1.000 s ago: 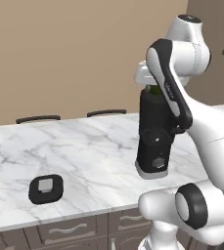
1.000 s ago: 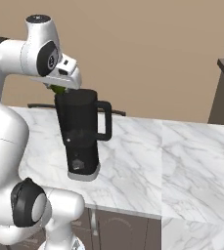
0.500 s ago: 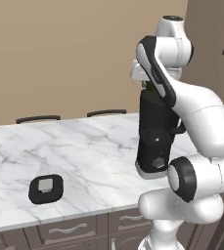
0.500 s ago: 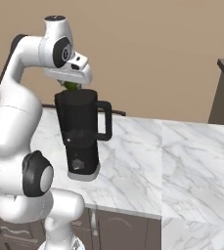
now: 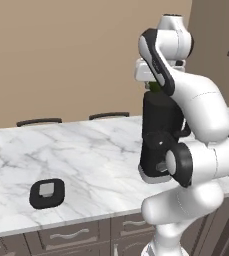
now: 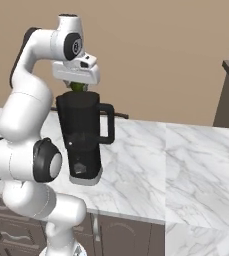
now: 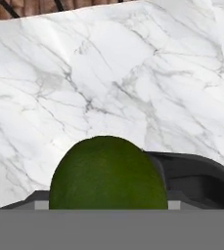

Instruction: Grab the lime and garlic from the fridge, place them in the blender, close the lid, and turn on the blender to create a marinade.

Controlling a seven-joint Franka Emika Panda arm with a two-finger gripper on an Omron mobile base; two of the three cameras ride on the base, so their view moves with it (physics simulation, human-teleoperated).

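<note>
Since a second ago the arm has reached farther out from its base, while in the left base view the gripper [image 5: 155, 88] stays over the blender [image 5: 158, 135], with the lid [image 5: 46, 192] on the counter [image 5: 86, 150]. In the right base view the lime [image 6: 78, 87] sits between the fingers just above the jug's open mouth. In the hand view the lime fills the lower middle, the fingers closed on it.

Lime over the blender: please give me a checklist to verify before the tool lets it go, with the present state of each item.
1. Lime is held in the tool: ok; it sits under the hand, off the counter.
2. Lime is above the blender mouth: ok in both base views; exact centring cannot tell.
3. Blender mouth is uncovered: ok; the lid lies apart on the counter.
4. Blender stands upright on its base: ok.
5. Jug inside is free for the lime: cannot tell; the jug is opaque.
6. Garlic already in the jug: cannot tell.
</note>
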